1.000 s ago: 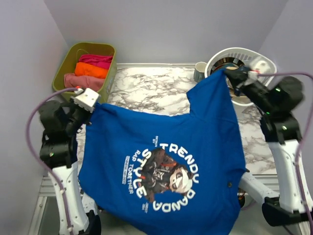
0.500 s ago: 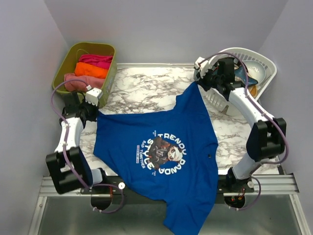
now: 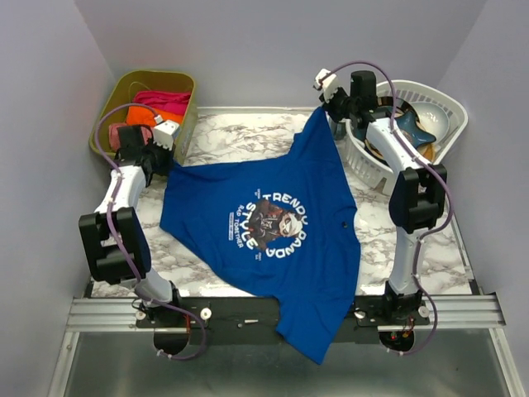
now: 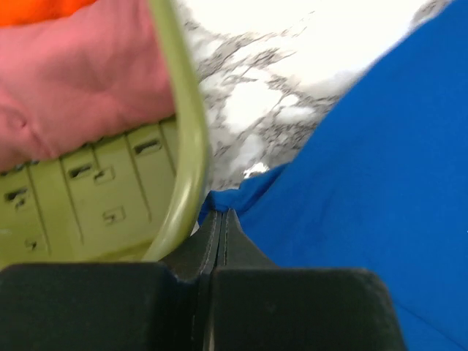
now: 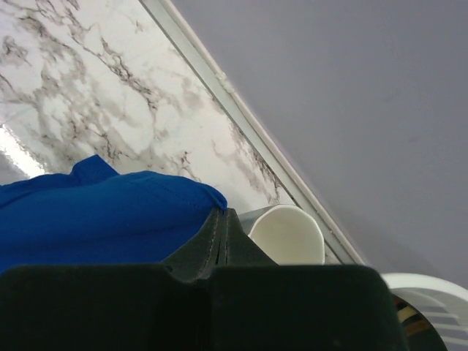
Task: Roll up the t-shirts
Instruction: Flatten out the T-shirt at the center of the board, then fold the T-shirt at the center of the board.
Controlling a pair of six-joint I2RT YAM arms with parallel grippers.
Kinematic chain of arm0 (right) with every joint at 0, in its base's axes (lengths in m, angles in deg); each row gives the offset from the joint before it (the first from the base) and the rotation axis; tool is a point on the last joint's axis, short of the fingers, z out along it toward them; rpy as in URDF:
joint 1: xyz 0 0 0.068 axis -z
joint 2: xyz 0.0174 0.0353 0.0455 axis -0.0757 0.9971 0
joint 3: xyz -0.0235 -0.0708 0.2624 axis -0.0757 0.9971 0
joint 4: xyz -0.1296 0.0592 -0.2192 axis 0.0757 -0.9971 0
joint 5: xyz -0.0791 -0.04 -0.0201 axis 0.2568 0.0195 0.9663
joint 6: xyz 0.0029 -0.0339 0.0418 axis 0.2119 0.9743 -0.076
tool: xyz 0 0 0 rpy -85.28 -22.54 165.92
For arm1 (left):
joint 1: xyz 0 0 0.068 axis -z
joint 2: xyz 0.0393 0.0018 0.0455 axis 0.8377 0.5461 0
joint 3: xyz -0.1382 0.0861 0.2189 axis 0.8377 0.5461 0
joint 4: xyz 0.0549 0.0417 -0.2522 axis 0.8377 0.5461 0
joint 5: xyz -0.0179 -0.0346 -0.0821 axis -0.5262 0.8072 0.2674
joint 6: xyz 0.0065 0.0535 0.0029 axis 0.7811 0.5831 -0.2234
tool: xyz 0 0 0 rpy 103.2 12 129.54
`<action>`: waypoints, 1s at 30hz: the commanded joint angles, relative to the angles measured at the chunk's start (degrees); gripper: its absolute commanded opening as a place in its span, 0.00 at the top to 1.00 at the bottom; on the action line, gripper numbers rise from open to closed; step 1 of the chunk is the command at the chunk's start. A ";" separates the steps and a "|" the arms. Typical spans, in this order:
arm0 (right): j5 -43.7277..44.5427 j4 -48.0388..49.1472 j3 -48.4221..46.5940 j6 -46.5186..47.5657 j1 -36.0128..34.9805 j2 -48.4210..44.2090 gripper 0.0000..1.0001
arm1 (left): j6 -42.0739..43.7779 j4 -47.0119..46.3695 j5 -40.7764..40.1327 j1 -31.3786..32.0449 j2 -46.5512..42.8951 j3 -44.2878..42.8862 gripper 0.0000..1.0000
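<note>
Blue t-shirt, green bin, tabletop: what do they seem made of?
The t-shirt looks like soft matte cloth: it drapes and wrinkles. The green bin looks like moulded plastic, with slotted walls. The tabletop shows grey-veined marble patterning; stone or printed laminate, I cannot tell.

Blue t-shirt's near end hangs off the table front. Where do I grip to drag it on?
The two far corners: the t-shirt is spread out, so only its edges give a pinch. The left gripper and right gripper are shut there, each from its outer side; pulling farther back should probably lift the hanging end.
</note>
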 commanded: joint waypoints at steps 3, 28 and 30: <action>2.51 -1.49 -3.22 2.15 -0.21 2.12 1.00 | 0.89 0.01 -2.90 1.98 2.62 -4.53 1.00; -1.97 -8.07 39.14 1.71 -0.29 -31.37 1.00 | 10.91 2.92 -4.22 1.02 -5.46 7.07 1.00; -1.97 -9.05 41.60 1.54 -0.30 -33.73 1.00 | 10.73 2.30 -4.92 1.02 -5.82 7.42 1.00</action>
